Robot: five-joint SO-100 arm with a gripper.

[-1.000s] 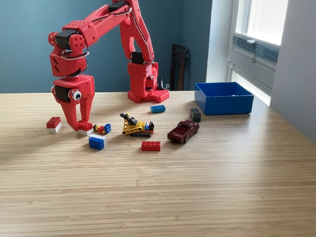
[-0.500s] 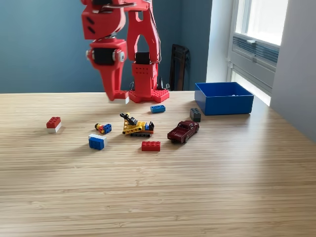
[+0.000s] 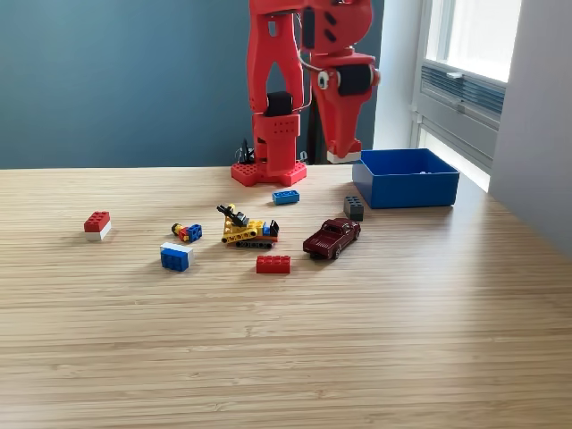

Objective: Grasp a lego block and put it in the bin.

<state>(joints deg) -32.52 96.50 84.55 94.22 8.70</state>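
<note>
Raised gripper clamping 1 red-and-white lego block, just beside the blue bin on its exterior-view left.

Red printed arm, black servo blocks, thin dark cables.

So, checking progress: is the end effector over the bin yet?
No: the end effector hangs just off the exterior view's left of the bin.

The red plastic five-joint arm stands tall on its square red base, its upper links rising out of frame. The wrist hangs straight down, and the red two-fingered gripper points at the table, fingers pinched on a small red-and-white piece.
</note>
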